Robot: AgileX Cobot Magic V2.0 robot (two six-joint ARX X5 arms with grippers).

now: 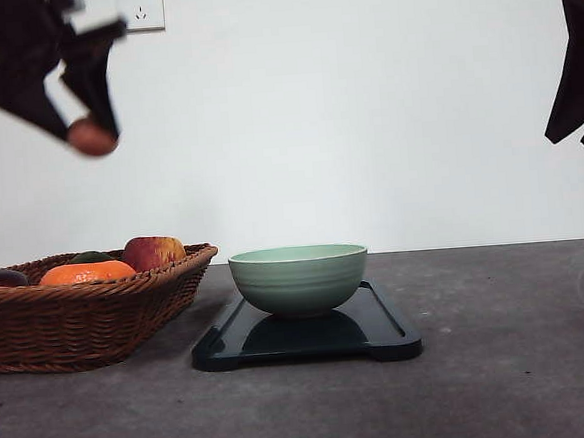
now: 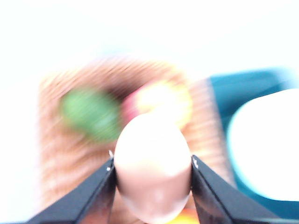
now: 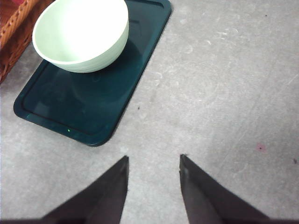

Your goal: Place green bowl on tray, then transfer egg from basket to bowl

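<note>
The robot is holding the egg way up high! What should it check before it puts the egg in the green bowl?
1. Small reddish-brown oval egg held between the left gripper fingers: ok, a finger presses each side.
2. Pale sage-green round ceramic bowl sits on the flat dark blue-black plastic tray: ok.
3. Bowl has room inside: ok, nothing lies in it in the right wrist view.
4. Egg is above the bowl: not ok, it hangs over the brown woven wicker basket, off to the bowl's left.
5. Right gripper is out of the way: ok, open, raised at the right, holding nothing.
6. Egg has no cracks: cannot tell, too blurred.
</note>
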